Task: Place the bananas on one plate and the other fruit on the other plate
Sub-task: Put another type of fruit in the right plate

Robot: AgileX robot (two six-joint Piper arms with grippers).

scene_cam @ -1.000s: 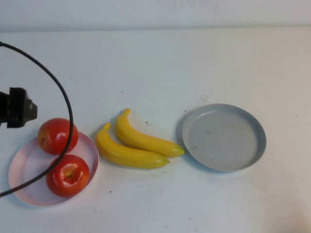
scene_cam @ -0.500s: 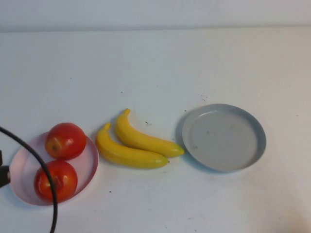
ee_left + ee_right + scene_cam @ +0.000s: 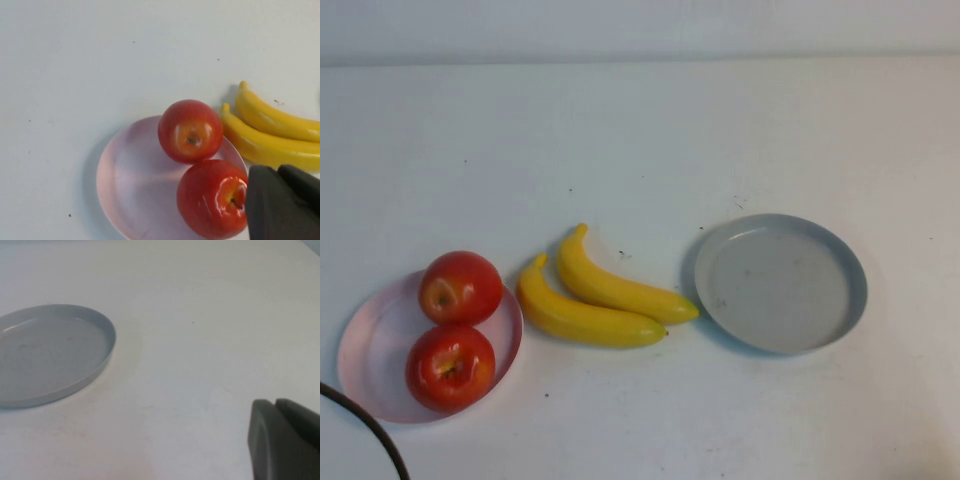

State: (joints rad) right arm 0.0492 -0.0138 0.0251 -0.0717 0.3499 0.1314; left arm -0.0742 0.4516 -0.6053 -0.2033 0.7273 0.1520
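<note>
While both round shiny red apples [image 3: 455, 327] sit touching on the shallow pale pink plate [image 3: 372, 350], the two glossy yellow curved bananas [image 3: 595, 292] lie on the white table [image 3: 640, 140] just beside the bare grey-blue round plate [image 3: 781, 283]. Left gripper [image 3: 282, 202] hangs near the pink plate, right gripper [image 3: 282, 440] near the grey one; each seems closed and holds nothing

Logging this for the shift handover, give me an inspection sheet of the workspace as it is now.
Surface: white table, a few dark specks.
Job's things: two apples on the pink plate; two bananas on the table; grey plate bare.
Clutter: nothing seen.
Grippers: left gripper near the apples; right gripper beside the grey plate.
Cables: black cable at the near left corner.
Surroundings: pale wall behind.
</note>
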